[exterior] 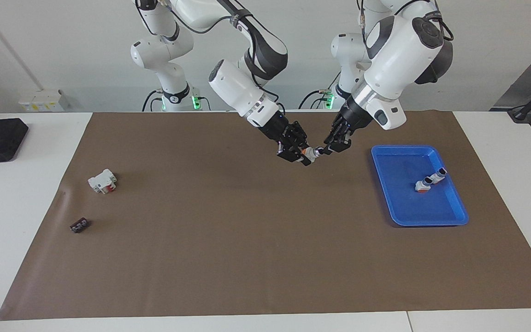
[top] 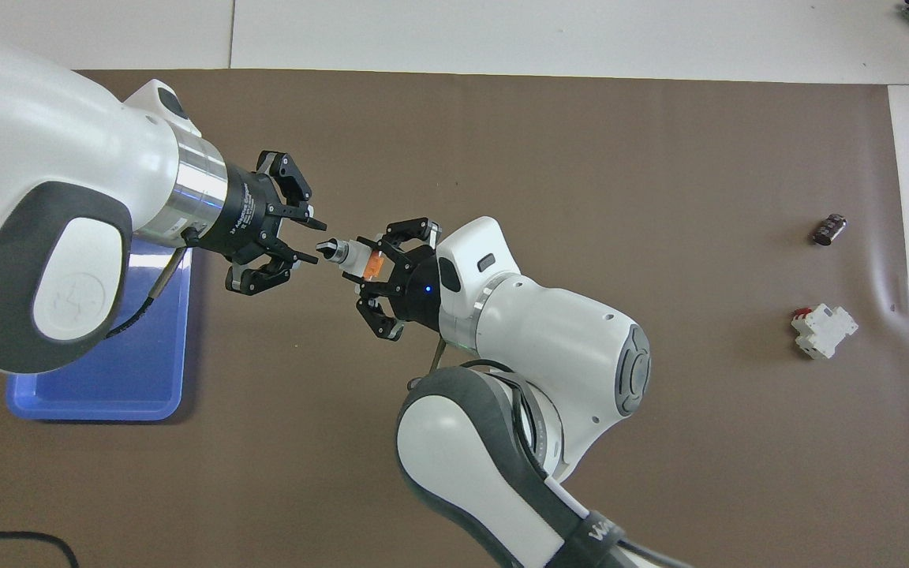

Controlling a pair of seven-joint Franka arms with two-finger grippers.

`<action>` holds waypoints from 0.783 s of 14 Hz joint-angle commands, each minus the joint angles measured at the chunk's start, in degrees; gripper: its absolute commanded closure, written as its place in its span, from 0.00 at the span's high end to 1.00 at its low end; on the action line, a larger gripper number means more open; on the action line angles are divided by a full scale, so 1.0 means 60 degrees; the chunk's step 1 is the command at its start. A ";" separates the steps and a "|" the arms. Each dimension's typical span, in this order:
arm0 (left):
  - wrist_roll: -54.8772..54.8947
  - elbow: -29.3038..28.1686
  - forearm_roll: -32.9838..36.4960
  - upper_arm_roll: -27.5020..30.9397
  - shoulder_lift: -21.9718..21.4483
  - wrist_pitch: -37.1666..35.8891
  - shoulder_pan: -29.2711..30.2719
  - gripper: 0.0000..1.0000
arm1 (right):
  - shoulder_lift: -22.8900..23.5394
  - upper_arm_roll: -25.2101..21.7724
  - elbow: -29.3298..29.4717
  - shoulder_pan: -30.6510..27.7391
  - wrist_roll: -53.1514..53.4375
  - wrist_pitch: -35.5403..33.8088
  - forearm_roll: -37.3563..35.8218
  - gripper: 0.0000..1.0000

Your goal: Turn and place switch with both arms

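- A small dark piece (exterior: 79,225) and a white block with a red part (exterior: 102,180) lie on the brown mat (exterior: 228,240) toward the right arm's end of the tabletop (exterior: 12,193), the block nearer to the robots.
- The right claw (exterior: 298,156) hangs in the air over the middle of the mat, clamped on the white and orange body of the switch (top: 353,259).
- The switch is held up off the mat, its black-and-silver knob tip pointing toward the left claw (top: 308,242).
- The left claw is also raised over the mat, just beside the knob tip; in the overhead view a small gap separates them, and its fingers (top: 306,258) stand apart with nothing between them.
- A blue tray (exterior: 450,214) sits on the mat toward the left arm's end, well apart from the claws.
- Inside the tray lie two more small white parts with dark ends (exterior: 430,179).
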 commanded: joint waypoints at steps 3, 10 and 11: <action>-0.0474 0.0172 -0.0328 0.0132 0.0049 -0.0837 0.0320 0.38 | 0.0077 0.0032 0.0086 0.0046 0.0084 0.0293 0.0110 0.00; -0.1252 0.0158 -0.0387 0.0117 0.0151 -0.0268 0.0276 0.41 | 0.0106 0.0032 0.0086 0.0046 0.0069 0.0469 0.0110 0.00; -0.1252 0.0158 -0.0387 0.0117 0.0195 -0.0137 0.0247 0.44 | 0.0092 0.0032 0.0086 0.0046 0.0069 0.0469 0.0110 0.00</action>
